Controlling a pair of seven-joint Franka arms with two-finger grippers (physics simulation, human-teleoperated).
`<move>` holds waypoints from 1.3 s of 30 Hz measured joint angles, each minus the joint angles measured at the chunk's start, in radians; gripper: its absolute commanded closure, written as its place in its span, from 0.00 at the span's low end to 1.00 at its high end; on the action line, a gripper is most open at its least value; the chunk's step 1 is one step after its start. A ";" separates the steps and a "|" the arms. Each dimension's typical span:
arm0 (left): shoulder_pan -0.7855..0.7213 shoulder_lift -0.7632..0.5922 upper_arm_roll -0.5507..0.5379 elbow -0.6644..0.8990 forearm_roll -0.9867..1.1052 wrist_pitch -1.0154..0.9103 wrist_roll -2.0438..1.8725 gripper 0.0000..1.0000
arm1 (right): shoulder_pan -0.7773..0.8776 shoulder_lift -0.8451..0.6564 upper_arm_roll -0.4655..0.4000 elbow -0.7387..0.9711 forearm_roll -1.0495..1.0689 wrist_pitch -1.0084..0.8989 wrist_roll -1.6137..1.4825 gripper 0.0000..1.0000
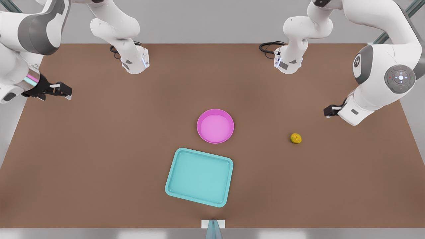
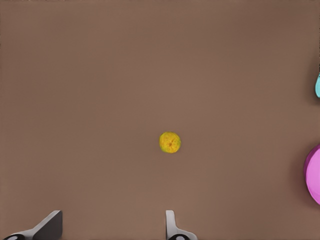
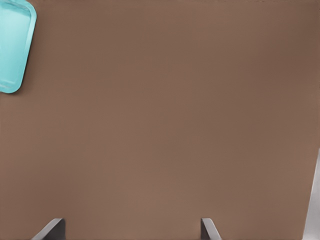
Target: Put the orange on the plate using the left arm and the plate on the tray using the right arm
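The orange lies alone on the brown table toward the front view's right, and the left wrist view has it ahead of my left gripper, which is open. That left gripper hangs above the table, up and to the right of the fruit. The pink plate sits mid-table with nothing in it; its rim also shows. Just in front lies the teal tray, a corner visible. My right gripper waits open at the front view's far left, over bare table.
Two arm bases with black cables stand at the back edge. A small white camera mount sits at the table's front edge. The table's side edge runs close to my right gripper.
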 measured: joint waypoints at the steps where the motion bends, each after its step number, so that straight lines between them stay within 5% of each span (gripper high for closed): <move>1: -0.001 0.004 0.000 -0.001 0.000 0.006 -0.003 0.00 | 0.001 0.003 0.000 0.000 0.000 0.012 -0.005 0.00; 7: 0.000 0.277 -0.003 -0.209 -0.009 0.196 -0.007 0.00 | 0.003 0.022 0.000 0.000 0.000 0.049 -0.031 0.00; 12: -0.002 0.311 -0.003 -0.414 -0.012 0.495 0.025 0.00 | 0.003 0.038 0.000 0.000 0.000 0.059 -0.047 0.00; 18: -0.001 0.350 -0.003 -0.478 -0.015 0.693 0.054 0.00 | 0.003 0.050 0.000 0.000 0.000 0.064 -0.061 0.00; 35: 0.006 0.422 0.000 -0.489 -0.014 0.713 0.092 0.00 | 0.003 0.071 0.000 0.000 0.002 0.067 -0.085 0.00; 37: 0.007 0.424 0.000 -0.489 -0.013 0.710 0.093 0.19 | 0.003 0.073 0.000 0.000 0.002 0.068 -0.087 0.00; 39: 0.007 0.426 0.000 -0.489 -0.013 0.711 0.095 0.19 | 0.003 0.074 0.000 0.000 0.002 0.068 -0.089 0.00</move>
